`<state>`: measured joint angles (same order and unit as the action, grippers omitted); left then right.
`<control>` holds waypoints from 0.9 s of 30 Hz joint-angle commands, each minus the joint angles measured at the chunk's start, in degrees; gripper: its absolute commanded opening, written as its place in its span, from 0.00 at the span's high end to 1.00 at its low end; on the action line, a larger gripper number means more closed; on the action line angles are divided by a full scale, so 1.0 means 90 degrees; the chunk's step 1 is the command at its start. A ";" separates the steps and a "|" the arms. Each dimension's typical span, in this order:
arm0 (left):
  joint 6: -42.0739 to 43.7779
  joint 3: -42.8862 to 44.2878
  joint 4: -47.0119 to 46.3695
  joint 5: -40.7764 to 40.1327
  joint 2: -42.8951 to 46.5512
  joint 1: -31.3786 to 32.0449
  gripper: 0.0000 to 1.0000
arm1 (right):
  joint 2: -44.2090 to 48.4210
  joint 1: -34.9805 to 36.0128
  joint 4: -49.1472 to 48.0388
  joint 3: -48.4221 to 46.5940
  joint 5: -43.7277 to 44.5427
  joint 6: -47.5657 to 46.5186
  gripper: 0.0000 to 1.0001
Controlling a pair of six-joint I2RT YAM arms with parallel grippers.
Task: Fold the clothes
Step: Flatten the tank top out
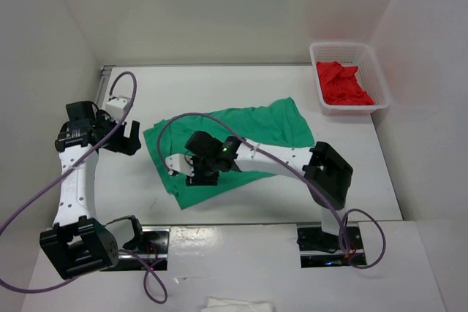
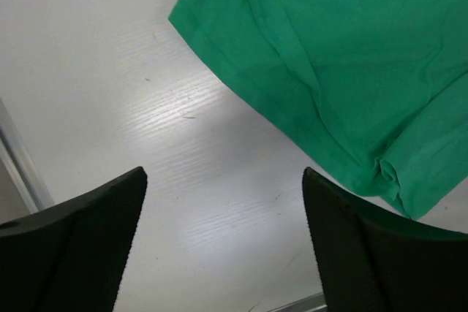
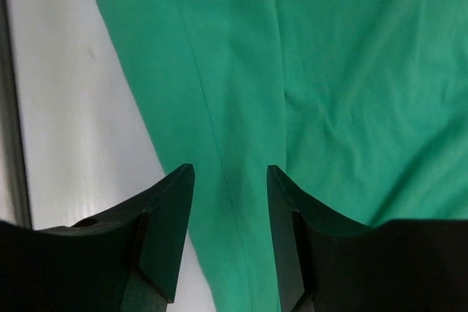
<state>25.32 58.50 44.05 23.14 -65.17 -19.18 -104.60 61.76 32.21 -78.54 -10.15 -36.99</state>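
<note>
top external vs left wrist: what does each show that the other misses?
Top external only: the basket with the red garment, and the right gripper open over the T-shirt. Left wrist only: the wide, empty gap of the left gripper over bare table, and a small pucker at the T-shirt's hem. Both: the green T-shirt lying on the white table.

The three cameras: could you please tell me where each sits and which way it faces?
Top external: above, behind the bases, facing down at table and T-shirt; left arm, right arm show.
Left wrist: faces down at table and T-shirt edge; open left pincer shows.
Right wrist: faces down onto T-shirt; open right pincer shows.
Shared: T-shirt.
</note>
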 commanded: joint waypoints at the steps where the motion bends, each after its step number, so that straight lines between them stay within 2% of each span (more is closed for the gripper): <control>1: -0.0519 -0.0083 -0.0431 0.0008 0.0365 0.0022 0.04 | -0.0379 0.0413 -0.0463 -0.0647 -0.0386 0.0583 0.45; 2: -0.0519 -0.0084 -0.0519 -0.0079 0.0443 0.0022 0.00 | -0.0496 0.0675 -0.0386 -0.0832 -0.0453 0.0585 0.43; 6: -0.0645 -0.0221 -0.0646 -0.0159 0.0386 0.0022 0.00 | -0.0936 0.1272 -0.0385 -0.1028 -0.0103 0.0761 0.42; 10: -0.0792 -0.0221 -0.0715 -0.0421 0.0161 0.0022 0.00 | -0.1307 0.1341 -0.0385 -0.1156 -0.0278 0.0819 0.41; 17: -0.0851 -0.0221 -0.0774 -0.0481 0.0161 0.0022 0.00 | -0.1424 0.1341 -0.0678 -0.1019 0.0219 0.0625 0.41; 22: -0.0851 -0.0221 -0.0774 -0.0481 0.0161 0.0022 0.00 | -0.1484 0.1341 -0.0678 -0.1166 0.0220 0.0624 0.41; 25: -0.0851 -0.0221 -0.0774 -0.0481 0.0161 0.0022 0.00 | -0.1640 0.1341 -0.0678 -0.1224 0.0346 0.0556 0.50; 27: -0.0851 -0.0221 -0.0774 -0.0481 0.0161 0.0022 0.00 | -0.1708 0.1341 -0.0678 -0.1282 0.0347 0.0556 0.51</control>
<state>19.07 56.84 38.50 18.65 -64.01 -19.18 -118.85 73.73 28.58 -87.37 -7.92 -31.44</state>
